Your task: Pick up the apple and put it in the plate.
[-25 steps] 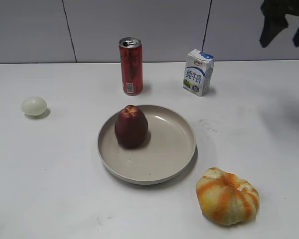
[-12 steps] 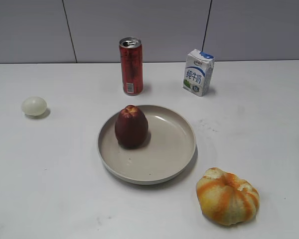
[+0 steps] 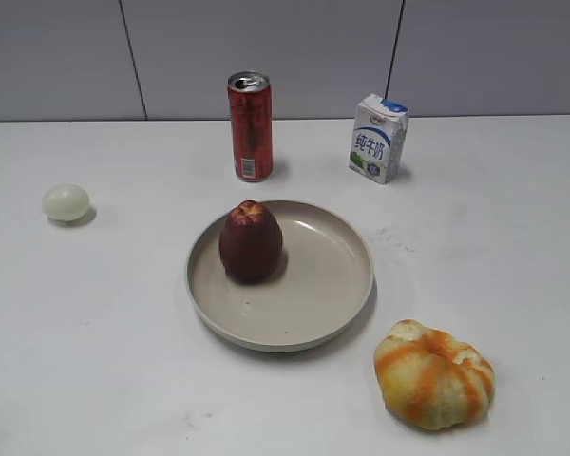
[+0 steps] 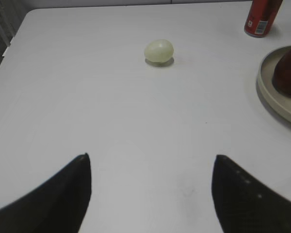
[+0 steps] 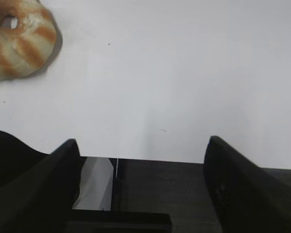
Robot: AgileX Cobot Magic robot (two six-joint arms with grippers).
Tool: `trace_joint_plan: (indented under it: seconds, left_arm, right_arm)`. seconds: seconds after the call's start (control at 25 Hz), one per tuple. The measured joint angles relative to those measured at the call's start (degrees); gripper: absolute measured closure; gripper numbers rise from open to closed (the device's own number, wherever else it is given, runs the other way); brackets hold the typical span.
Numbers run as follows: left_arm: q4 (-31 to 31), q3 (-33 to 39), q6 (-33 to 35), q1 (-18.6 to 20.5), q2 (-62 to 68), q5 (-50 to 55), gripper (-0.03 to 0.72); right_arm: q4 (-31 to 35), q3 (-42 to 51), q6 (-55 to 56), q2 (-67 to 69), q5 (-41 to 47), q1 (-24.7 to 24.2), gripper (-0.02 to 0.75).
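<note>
Dark maroon tapered apple (image 3: pixel 250 242) sat upright on left half of round beige shallow plate (image 3: pixel 323 294), frame centre. Left gripper (image 4: pixel 150 191) spread wide over bare white table (image 3: pixel 95 313), holding nothing. Right gripper (image 5: pixel 141 167) likewise spread, empty, at table edge, striped orange croissant-like bread (image 5: pixel 19 39) upper left.

a plain lab-style test bench: a bare white table (image 3: pixel 95 332) fills the frame, a grey panelled wall (image 3: pixel 294 52) with dark seams runs across the top, staged props only.
</note>
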Motion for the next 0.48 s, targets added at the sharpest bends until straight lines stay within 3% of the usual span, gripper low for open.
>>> trace_joint_plan:
  seconds: [0.48]
  left_arm:
    - [0.0, 0.0, 0.0, 0.0, 0.0, 0.0, 0.099]
  right_arm:
    - [1.2, 3.3, 0.0, -35.3, 0.0, 0.0, 0.145]
